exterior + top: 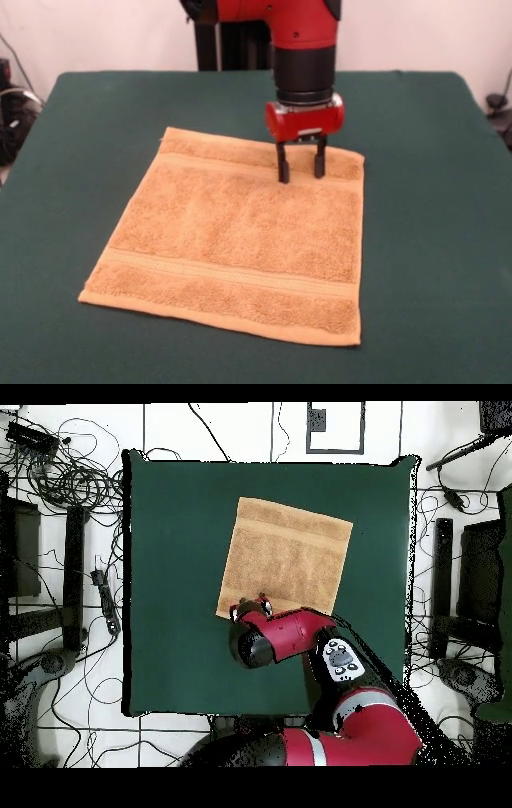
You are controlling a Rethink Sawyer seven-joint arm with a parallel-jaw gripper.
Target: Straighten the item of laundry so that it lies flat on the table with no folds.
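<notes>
The item of laundry point(240, 236) is an orange-tan terry towel spread out on the dark green table point(432, 200), with a woven band near its far edge and another near its front edge. From above, the towel point(285, 554) shows as a slightly turned square, its near-base corner hidden under the arm. My gripper point(302, 168) hangs over the towel's far right part, fingers point(283, 166) apart and pointing down, their tips at or just above the cloth, nothing between them. In the overhead view the gripper point(250, 607) sits at the towel's lower left corner.
The red arm point(300, 639) reaches in over the table's base-side half. Cables and stands point(70, 484) lie on the floor around the table. Green tabletop surrounds the towel on all sides.
</notes>
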